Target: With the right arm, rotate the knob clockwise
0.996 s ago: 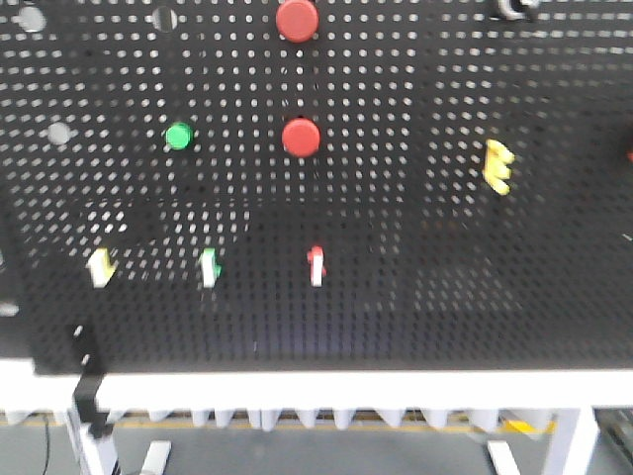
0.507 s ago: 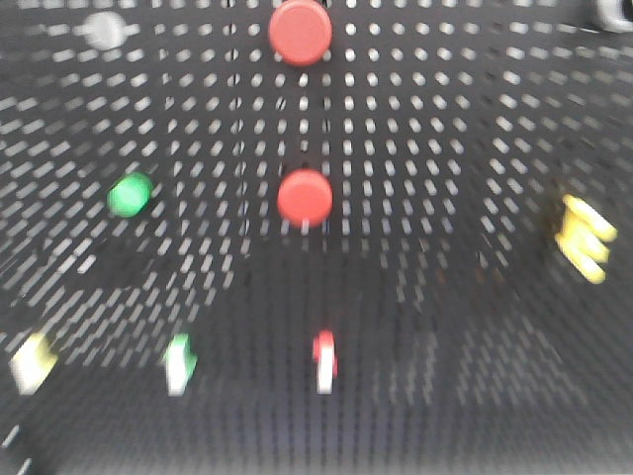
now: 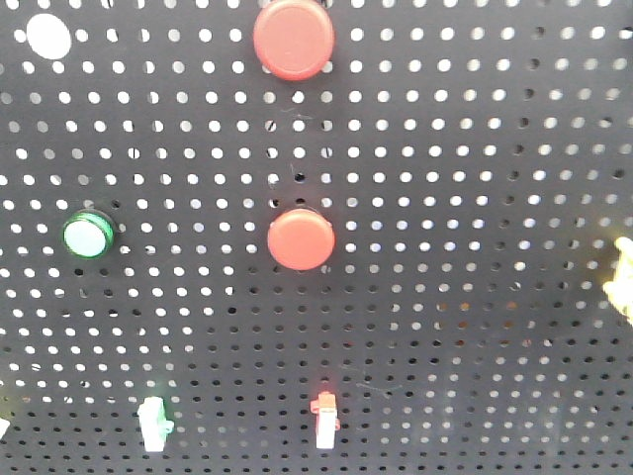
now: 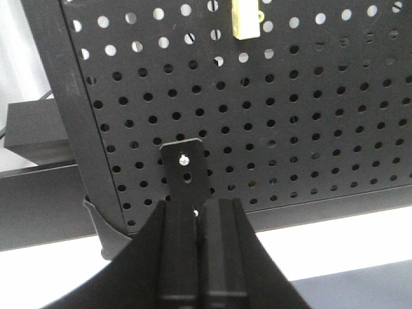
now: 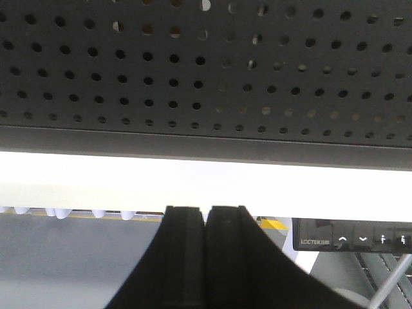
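Black pegboard (image 3: 465, 327) stands at the edge of the white desk (image 5: 129, 177), grey floor (image 5: 58, 257) below. Both left gripper (image 4: 201, 215) & right gripper (image 5: 206, 219): jaws pressed together, holding nothing, nr board's bottom edge.

You see a black pegboard (image 3: 495, 341). Take the middle red button (image 3: 301, 238) as your mark: a bigger red button (image 3: 293, 38) sits above it, a green button (image 3: 88, 235) left, a red switch (image 3: 323, 421) below.
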Tool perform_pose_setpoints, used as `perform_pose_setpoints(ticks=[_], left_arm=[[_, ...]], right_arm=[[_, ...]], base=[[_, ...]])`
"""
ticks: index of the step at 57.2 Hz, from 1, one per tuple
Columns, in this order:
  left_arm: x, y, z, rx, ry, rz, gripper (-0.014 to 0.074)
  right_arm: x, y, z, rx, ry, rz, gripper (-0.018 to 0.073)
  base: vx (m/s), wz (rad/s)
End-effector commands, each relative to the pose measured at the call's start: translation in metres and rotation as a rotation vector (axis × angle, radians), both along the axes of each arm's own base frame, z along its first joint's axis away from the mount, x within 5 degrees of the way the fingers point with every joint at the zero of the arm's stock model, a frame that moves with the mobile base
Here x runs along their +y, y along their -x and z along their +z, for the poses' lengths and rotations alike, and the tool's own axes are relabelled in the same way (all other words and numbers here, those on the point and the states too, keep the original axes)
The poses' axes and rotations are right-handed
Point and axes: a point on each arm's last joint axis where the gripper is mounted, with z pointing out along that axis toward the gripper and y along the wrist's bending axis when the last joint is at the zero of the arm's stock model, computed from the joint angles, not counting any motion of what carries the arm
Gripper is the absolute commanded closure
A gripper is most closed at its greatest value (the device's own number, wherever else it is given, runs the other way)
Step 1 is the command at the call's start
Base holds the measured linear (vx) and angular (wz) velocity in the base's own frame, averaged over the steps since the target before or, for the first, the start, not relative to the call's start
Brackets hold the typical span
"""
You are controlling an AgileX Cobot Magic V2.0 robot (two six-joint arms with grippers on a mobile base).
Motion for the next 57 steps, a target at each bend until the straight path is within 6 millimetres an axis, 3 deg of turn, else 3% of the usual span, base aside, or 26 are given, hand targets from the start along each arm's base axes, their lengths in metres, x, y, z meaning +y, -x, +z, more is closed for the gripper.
perform_pose_setpoints(ticks=[1,39,40,57], left_arm=[[0.0,0.0,-0.002,-0.068,0.014,0.002,0.0603],[0.0,0.0,-0.002,-0.068,0.014,0.002,0.0603],[0.0,0.0,-0.002,-0.068,0.014,0.002,0.0603],[0.0,0.0,-0.002,-0.068,0.014,0.002,0.0603]], right_arm=[[0.0,-0.001,0.005,-0.081,0.021,0.008,0.0564],[-0.001,-0.001,0.005,-0.077,0.118,0.014,0.0564],[-0.002,-0.002,0.01,-0.113,0.286,0.035,0.0564],[0.001,-0.003,0.023,-0.245,0.517,0.077,0.0564]], base=[[0.0,0.01],[0.0,0.0],[0.0,0.0],[0.0,0.0]])
